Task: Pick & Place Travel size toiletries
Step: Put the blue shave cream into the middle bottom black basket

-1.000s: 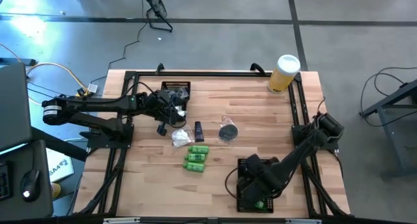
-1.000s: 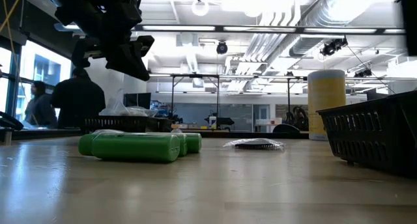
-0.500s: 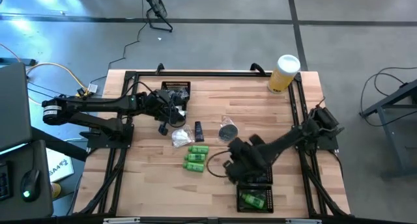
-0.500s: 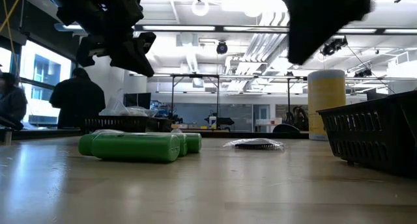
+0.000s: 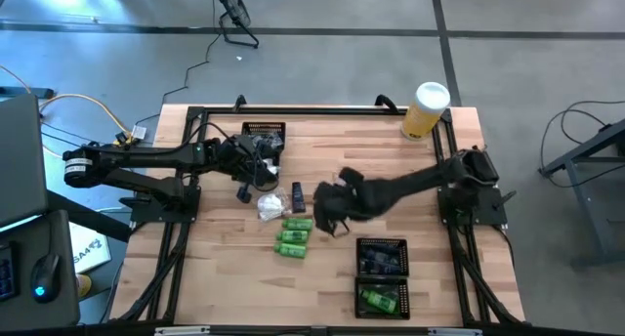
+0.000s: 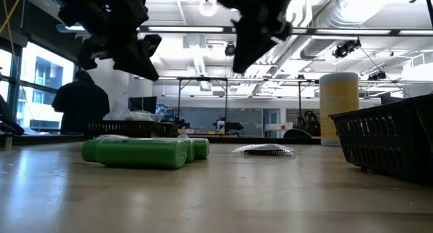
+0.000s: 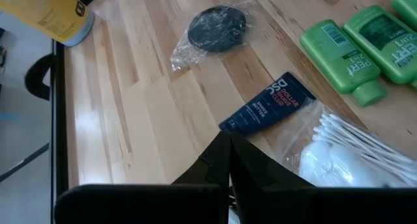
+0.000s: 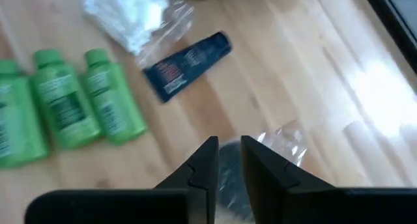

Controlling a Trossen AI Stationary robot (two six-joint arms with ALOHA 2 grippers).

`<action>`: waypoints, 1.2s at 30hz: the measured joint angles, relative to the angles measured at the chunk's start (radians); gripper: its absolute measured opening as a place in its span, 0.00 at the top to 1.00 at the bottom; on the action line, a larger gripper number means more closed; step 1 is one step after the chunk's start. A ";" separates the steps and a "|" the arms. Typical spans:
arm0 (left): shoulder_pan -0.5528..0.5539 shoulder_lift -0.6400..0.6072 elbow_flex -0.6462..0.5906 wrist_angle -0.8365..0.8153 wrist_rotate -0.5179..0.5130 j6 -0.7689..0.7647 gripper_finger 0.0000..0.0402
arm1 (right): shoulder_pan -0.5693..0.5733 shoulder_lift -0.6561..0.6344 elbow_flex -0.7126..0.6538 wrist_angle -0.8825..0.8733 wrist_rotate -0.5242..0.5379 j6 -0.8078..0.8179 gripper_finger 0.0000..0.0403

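From above, the right gripper point(image 5: 332, 211) hangs over the middle of the table, just beside the three green bottles point(image 5: 293, 236), tube point(image 5: 297, 196) and packet point(image 5: 270, 207), likely choosing a pick; one bottle lies in the near tray point(image 5: 381, 273). Its wrist view shows the fingers point(image 8: 203, 164) narrowly parted and empty above the bagged round case point(image 8: 236, 174). The left gripper point(image 7: 229, 160), pressed shut and empty, waits near the far tray point(image 5: 262, 138).

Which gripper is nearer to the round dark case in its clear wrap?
Right. The right gripper hangs directly over the round case, hiding it from above. The left gripper is farther off, beyond the blue tube, near the cotton swab packet.
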 joint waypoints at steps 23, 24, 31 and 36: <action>0.000 0.000 0.000 0.022 -0.063 -0.069 1.00 | -0.349 -0.001 0.000 0.424 -0.371 -0.233 0.88; 0.000 0.000 0.000 0.036 -0.063 -0.077 1.00 | -0.357 -0.001 0.000 0.424 -0.394 -0.244 0.88; 0.000 -0.008 -0.098 0.308 -0.036 -0.095 1.00 | -0.388 -0.001 0.000 0.430 -0.432 -0.282 0.88; 0.000 -0.021 -0.232 0.486 0.003 -0.116 1.00 | -0.400 -0.001 0.000 0.431 -0.432 -0.282 0.88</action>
